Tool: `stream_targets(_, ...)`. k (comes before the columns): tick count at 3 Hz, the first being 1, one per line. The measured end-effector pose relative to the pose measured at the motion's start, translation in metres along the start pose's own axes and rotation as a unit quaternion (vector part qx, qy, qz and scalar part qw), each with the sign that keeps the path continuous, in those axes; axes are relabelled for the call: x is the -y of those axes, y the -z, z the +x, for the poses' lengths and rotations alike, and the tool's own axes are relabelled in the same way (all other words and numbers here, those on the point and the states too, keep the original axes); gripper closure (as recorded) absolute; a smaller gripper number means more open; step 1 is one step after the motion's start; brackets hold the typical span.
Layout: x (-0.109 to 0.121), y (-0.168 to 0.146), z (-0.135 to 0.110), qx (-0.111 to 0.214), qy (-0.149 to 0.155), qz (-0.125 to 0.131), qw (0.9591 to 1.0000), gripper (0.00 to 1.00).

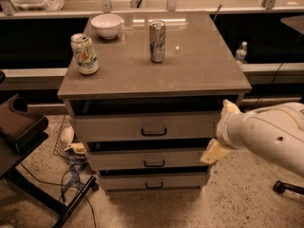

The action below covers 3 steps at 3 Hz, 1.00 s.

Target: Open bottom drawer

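Gripper at cabinet right edge, open | bottom drawer seemingly shut | handle down-left of gripper, bar horizontal

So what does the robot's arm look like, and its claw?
The arm is fat, round and smooth white, with a small dark dot on its shell. The claw at its end is cream-coloured, beside the right edge of the drawers.
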State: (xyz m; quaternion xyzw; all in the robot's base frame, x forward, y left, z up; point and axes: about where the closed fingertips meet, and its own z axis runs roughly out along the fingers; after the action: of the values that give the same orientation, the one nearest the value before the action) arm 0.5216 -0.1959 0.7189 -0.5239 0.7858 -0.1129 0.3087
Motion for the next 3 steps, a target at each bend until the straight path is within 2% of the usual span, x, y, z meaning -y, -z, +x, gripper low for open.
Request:
stream_targets(1, 0.001, 0.001, 0.0, 0.0, 0.0, 0.001, 1.0, 0.0)
stream_targets(2, -0.019, -0.015, 0.017, 0.007, -0.008, 0.002, 0.9999, 0.0)
stream_targets(3, -0.059, -0.046, 0.058, 0.016, 0.014, 0.006, 0.9998, 0.0)
